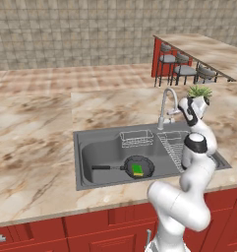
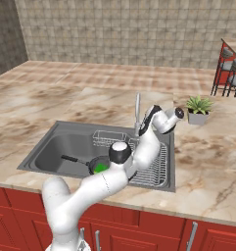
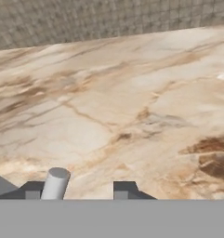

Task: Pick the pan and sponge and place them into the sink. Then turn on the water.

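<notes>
In the sink (image 1: pixel 85 147), the pan (image 1: pixel 138 167) lies near the front wall with the sponge (image 1: pixel 137 170) resting inside it.

The pan's handle (image 1: pixel 107 168) points toward the sink's left side. Behind the sink's rear rim stands the faucet (image 1: pixel 165 106), and the gripper (image 3: pixel 81 189) is raised beside it. Its 2 fingertips (image 3: pixel 125 188) stand apart with a grey faucet lever (image 3: pixel 55 183) by the left one; whether they clamp it I cannot tell. A potted plant (image 2: pixel 198 109) sits beyond the sink's right end.

faucet (image 1: pixel 165 106) beside end effector (image 3: pixel 81 188), plant (image 1: pixel 200 93) behind
</notes>
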